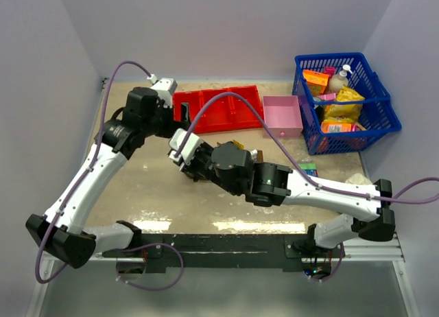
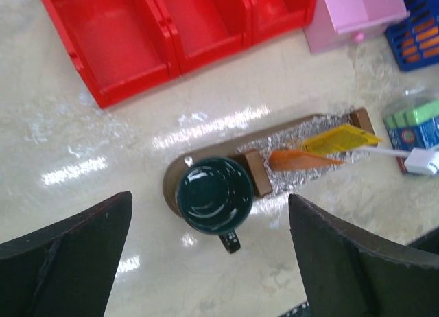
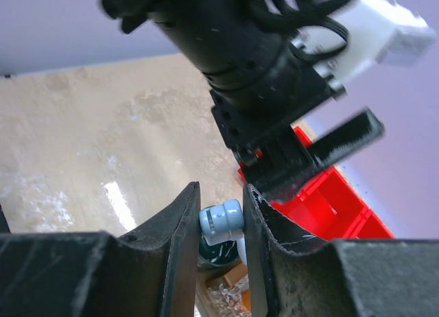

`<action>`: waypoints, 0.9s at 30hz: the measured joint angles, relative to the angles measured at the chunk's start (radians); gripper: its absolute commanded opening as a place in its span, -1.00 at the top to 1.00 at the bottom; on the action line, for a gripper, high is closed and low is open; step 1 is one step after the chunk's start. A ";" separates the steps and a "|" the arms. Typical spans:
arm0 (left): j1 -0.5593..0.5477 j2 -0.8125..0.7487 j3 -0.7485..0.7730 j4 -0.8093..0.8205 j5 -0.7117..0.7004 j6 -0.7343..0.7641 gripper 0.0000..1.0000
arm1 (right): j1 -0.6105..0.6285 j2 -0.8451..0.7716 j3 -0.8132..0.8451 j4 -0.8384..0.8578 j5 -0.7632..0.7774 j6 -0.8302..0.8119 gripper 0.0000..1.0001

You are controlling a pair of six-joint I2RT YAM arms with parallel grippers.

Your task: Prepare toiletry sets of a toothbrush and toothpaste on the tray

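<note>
The brown wooden tray (image 2: 209, 152) lies on the table with foil on it. A deep orange toothpaste tube (image 2: 302, 159) and a yellower one (image 2: 339, 138) lie on the foil. One white toothbrush (image 2: 391, 152) lies across the tray's right end. My left gripper (image 2: 212, 262) is open and empty, high above the tray. My right gripper (image 3: 219, 193) is shut on a second toothbrush (image 3: 221, 219), a white stick with a pale blue-grey end, held upright over a dark green cup (image 3: 214, 256). In the top view my right arm hides most of the tray (image 1: 236, 145).
The dark green cup (image 2: 214, 195) stands on the tray's left end. A red three-compartment bin (image 1: 219, 111), a pink box (image 1: 282, 116) and a blue basket of goods (image 1: 346, 101) stand at the back. A green and blue packet (image 2: 415, 125) lies right of the tray.
</note>
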 measured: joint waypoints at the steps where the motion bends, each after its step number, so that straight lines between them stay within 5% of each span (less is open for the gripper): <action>1: 0.004 -0.017 -0.010 0.021 -0.016 -0.003 -1.00 | 0.000 -0.011 0.000 0.000 0.013 0.022 1.00; 8: 0.035 -0.087 -0.083 0.196 -0.173 -0.015 -1.00 | -0.016 -0.037 0.000 -0.013 0.174 0.128 1.00; 16: 0.039 -0.097 -0.229 0.396 -0.322 -0.002 -1.00 | -0.291 -0.032 0.004 -0.078 0.208 0.232 1.00; 27: 0.045 -0.124 -0.357 0.540 -0.419 0.036 -1.00 | -0.310 -0.101 0.055 -0.086 0.230 0.236 1.00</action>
